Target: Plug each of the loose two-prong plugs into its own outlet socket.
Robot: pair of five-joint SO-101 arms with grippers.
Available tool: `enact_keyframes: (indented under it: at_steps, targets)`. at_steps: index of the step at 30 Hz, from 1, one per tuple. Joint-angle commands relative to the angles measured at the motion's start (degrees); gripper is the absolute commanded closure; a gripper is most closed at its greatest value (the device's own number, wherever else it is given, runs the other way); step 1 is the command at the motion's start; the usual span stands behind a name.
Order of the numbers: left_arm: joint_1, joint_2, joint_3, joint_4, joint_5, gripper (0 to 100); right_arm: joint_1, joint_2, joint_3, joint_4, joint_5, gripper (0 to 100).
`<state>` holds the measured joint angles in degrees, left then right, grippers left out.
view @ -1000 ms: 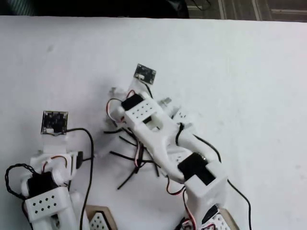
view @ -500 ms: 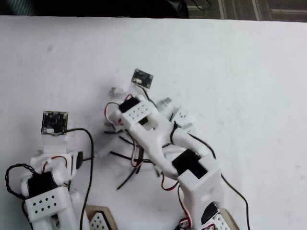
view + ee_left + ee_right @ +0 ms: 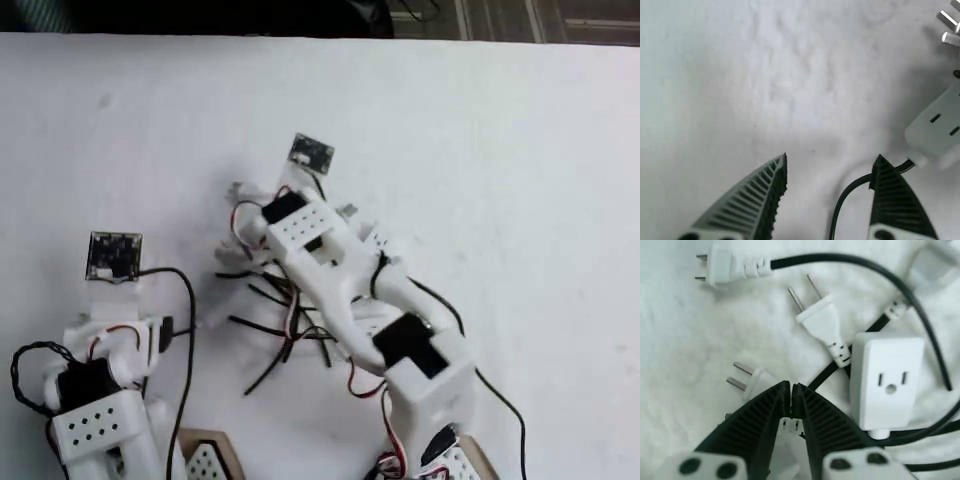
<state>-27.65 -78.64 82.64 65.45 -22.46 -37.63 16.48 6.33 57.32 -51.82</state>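
The right arm's jaws are pinched shut with nothing between them, above the loose plugs and outlet sockets.

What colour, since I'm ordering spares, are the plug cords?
Black cords on white plugs; clearest in the right wrist view.

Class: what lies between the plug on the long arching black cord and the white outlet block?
In the right wrist view, a loose two-prong plug lies between the arching-cord plug and the outlet block.
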Motion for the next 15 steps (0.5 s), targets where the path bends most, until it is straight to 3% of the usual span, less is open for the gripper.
enact_keyframes:
  at_steps: [1,7,11,15]
  targets:
    - [-0.1,-0.5,-0.3,-0.5,0.1,72,0.7,-6.2,-1.3,2.7,3.7,98.1]
    - [-0.1,-0.5,-0.3,-0.5,0.1,72,0.7,-13.6,-1.3,8.2,15.3,98.1]
    - [-0.1,-0.5,-0.3,-0.5,0.1,72,0.8,-16.9,-1.2,10.2,35.3,97.1]
    - [-0.1,-0.5,-0.3,-0.5,0.0,72,0.5,-15.2,-1.2,11.4,50.6,86.9]
